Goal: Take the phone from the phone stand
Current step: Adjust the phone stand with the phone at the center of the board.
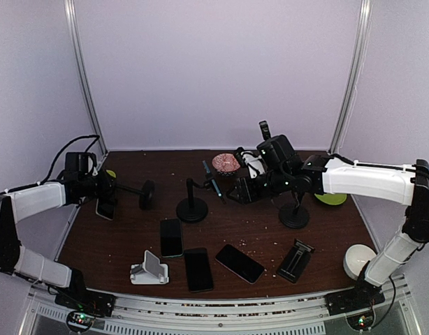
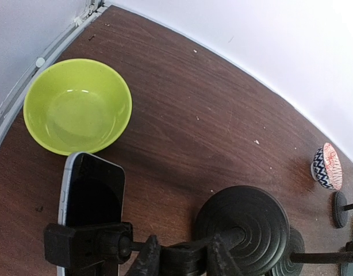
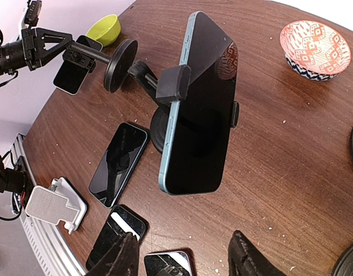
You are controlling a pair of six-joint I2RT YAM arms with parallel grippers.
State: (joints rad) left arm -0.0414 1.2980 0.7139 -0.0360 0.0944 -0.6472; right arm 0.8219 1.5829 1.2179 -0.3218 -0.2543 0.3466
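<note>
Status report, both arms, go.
Left gripper clamped on tipped stand's neck, second phone in its clamp. Right gripper open, short of blue phone, clamped in upright stand. Nothing between.

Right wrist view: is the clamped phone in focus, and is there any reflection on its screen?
Right wrist view: the phone is sharp; its screen mirrors a reddish pattern near the top corner, likely the patterned bowl; the right gripper's fingers at the bottom edge are blurred.
</note>
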